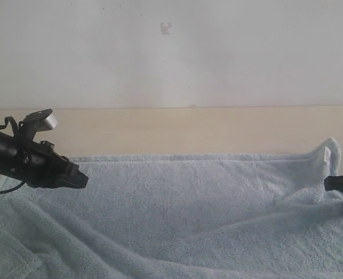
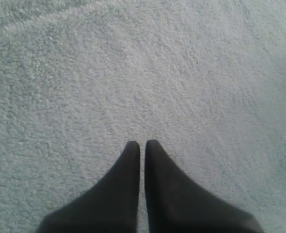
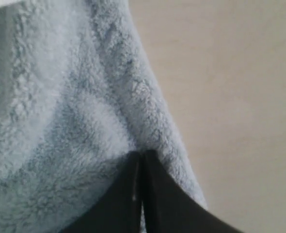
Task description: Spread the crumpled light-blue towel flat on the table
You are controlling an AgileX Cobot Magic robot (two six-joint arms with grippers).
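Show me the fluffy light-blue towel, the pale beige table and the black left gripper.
fluffy light-blue terry towel (image 1: 206, 209): exterior view, flat middle of its pile.
smooth pale beige table (image 1: 189, 131): exterior view, bare strip behind the towel.
black left gripper (image 2: 142, 144): left wrist view, midway between its shut fingertips.

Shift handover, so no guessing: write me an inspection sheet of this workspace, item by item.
Surface: beige table, a bare strip shows beyond the towel.
Job's things: light-blue towel mostly spread; raised at the far right, folded at the near left.
Clutter: nothing seen.
Grippers: left gripper shut, empty, over the towel; right gripper shut, tips at the raised towel edge, a pinch cannot be confirmed.
Cables: black cable loops under the left arm.
Surroundings: pale wall with a small dark mark.
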